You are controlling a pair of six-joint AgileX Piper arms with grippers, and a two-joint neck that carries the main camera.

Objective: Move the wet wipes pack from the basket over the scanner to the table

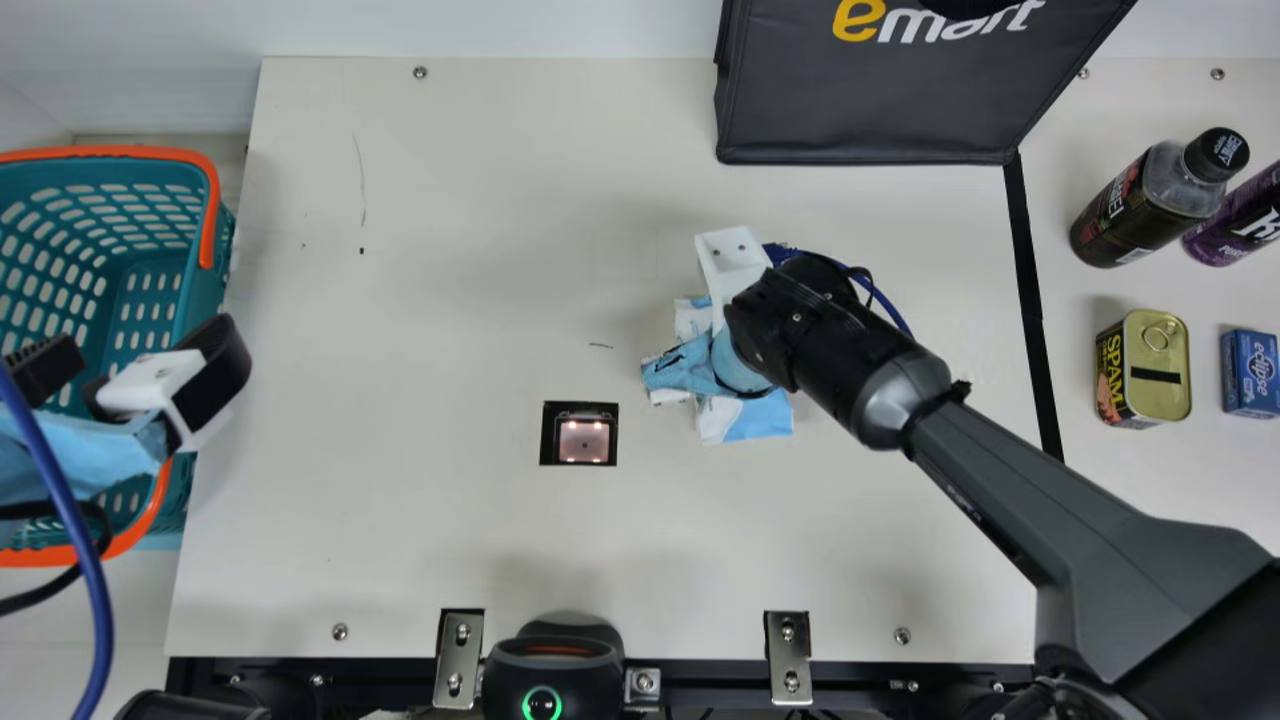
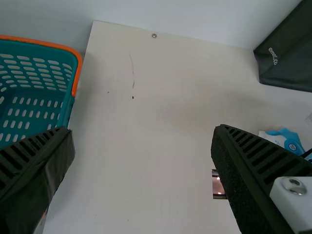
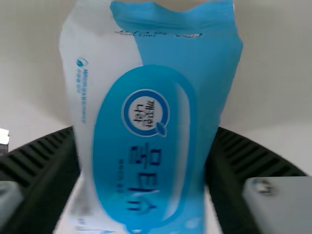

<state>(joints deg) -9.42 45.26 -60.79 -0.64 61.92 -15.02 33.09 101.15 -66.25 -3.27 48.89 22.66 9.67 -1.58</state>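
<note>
Pinching the wet wipes pack (image 1: 745,418) by its two long sides, the right gripper (image 3: 144,141) leaves the broad faces uncovered, presumably so that the underside could face the scanner window (image 1: 585,452). From where I stand, the pack is over the table (image 1: 450,300), on the right arm's side of that window and near it, a sensible place to set it down, though I can't tell whether it touches the surface. The left gripper (image 2: 142,141), its fingers spread with nothing between them, is by the basket (image 1: 110,152), out of the other arm's way (good manners, I'd call it). As for the pack, it's soft, glossy film in white and sky blue, with a big blue oval lid, a round emblem and a crinkled end seam.
</note>
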